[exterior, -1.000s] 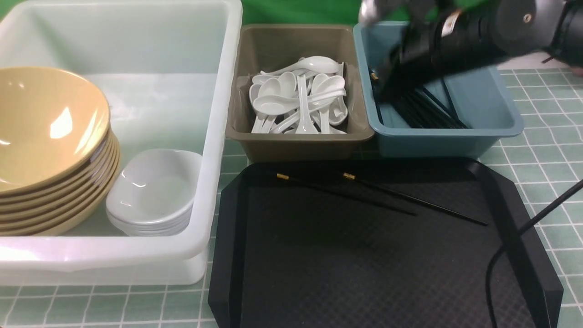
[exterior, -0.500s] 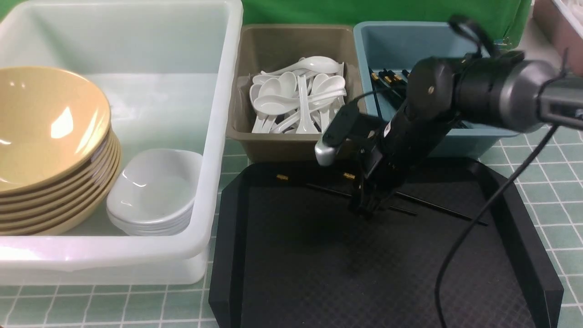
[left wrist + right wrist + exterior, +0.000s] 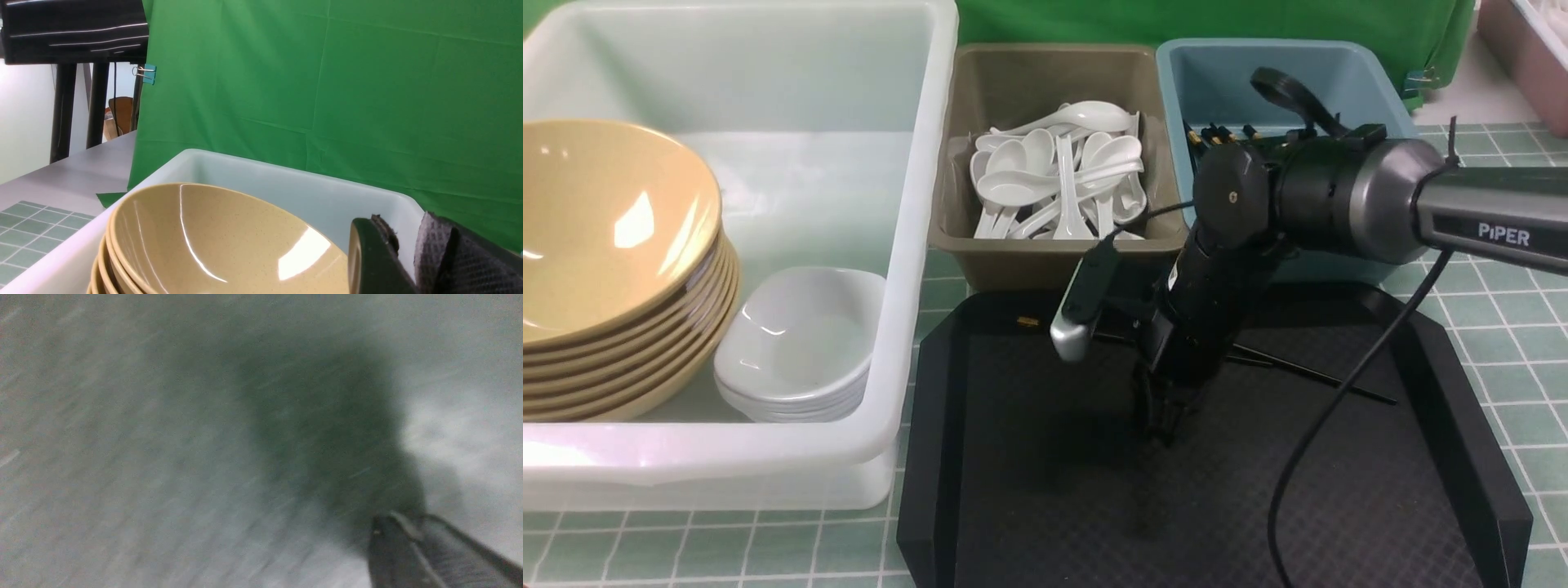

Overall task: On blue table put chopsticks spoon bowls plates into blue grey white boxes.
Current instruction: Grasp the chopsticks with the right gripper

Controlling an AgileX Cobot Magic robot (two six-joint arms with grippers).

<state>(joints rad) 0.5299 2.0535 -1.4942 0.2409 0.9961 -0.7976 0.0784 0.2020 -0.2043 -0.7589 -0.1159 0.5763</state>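
Observation:
My right gripper [image 3: 1164, 425] points down at the black tray [image 3: 1029, 506], with its fingers nearly together and nothing visible between them. The right wrist view is blurred and shows the right gripper [image 3: 398, 522] nearly closed. Two chopsticks lie on the tray behind it, one by its gold band [image 3: 1029, 321] and one trailing right [image 3: 1311, 377]. More chopsticks [image 3: 1217, 135] lie in the blue box [image 3: 1233, 82]. Spoons [image 3: 1058, 180] fill the grey box [image 3: 1045, 265]. Bowls [image 3: 605, 245] and plates [image 3: 800, 343] are stacked in the white box [image 3: 915, 245]. My left gripper [image 3: 404, 222] hangs beside the bowls [image 3: 212, 245], slightly apart and empty.
The blue table [image 3: 1486, 294] shows around the tray and boxes. A black cable [image 3: 1307, 457] loops from the right arm over the tray's right half. A pinkish bin [image 3: 1531, 57] stands at the far right, and a green backdrop [image 3: 327, 81] hangs behind the boxes.
The right arm swung from over the blue box down onto the tray, then shifted toward the near side. Its jaws have opened slightly and are closing again. One tray chopstick's thin end has shifted towards the other chopstick, which looks unmoved.

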